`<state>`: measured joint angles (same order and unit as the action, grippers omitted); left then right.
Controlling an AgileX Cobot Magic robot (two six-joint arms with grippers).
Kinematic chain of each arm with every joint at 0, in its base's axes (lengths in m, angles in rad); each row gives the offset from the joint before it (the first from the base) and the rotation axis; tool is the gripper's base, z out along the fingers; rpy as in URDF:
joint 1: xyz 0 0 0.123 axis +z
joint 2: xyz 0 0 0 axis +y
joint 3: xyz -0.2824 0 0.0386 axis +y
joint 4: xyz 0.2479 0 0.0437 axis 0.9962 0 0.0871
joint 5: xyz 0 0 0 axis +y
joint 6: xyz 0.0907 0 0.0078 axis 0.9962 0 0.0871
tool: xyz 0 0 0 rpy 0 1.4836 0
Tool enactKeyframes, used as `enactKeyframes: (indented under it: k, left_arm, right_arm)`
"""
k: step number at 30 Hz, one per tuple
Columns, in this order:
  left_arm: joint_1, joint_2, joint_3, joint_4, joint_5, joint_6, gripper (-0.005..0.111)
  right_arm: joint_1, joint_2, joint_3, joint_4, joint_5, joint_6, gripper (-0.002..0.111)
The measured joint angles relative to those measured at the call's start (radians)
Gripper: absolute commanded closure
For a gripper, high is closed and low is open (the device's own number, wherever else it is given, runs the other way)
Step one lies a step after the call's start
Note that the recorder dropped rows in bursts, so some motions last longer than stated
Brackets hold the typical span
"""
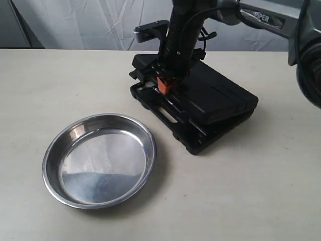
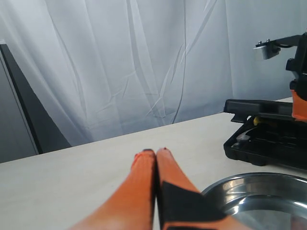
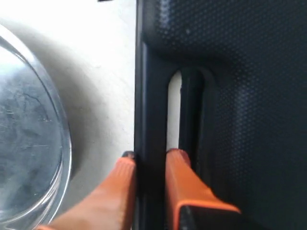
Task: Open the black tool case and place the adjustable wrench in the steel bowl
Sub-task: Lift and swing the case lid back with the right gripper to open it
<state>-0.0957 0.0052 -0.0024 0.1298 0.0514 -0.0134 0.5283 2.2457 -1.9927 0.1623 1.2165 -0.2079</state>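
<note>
The black tool case [image 1: 215,103] lies at the table's middle with its lid raised a little at the handle side. My right gripper [image 1: 164,85] is shut on the lid's handle bar [image 3: 150,120], one orange finger on each side of it. In the left wrist view a gap shows between the lid [image 2: 261,106] and the base [image 2: 268,151]. The adjustable wrench is hidden inside. The steel bowl [image 1: 100,160] stands empty in front of the case on the left. My left gripper [image 2: 156,152] is shut and empty, high over the table beside the bowl's rim [image 2: 230,184].
A white curtain [image 2: 144,62] hangs behind the table. A dark panel [image 2: 24,110] stands at the back left. The right arm [image 1: 185,30] reaches down over the case from the upper right.
</note>
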Motion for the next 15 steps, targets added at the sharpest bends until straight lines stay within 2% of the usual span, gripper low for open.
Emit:
enactKeyframes:
  k: [4,9,15]
  left_arm:
    - [0.000,0.000,0.000,0.000,0.000,0.000,0.107]
    - [0.000,0.000,0.000,0.000,0.000,0.000,0.107]
    - [0.000,0.000,0.000,0.000,0.000,0.000,0.107]
  right_arm:
    - [-0.002,-0.070,0.000,-0.039,0.007,0.006,0.109]
    - [-0.006,-0.148,0.000,-0.201,-0.003,0.084,0.109]
    - [-0.068,-0.214,-0.006,-0.341,-0.033,0.164,0.109]
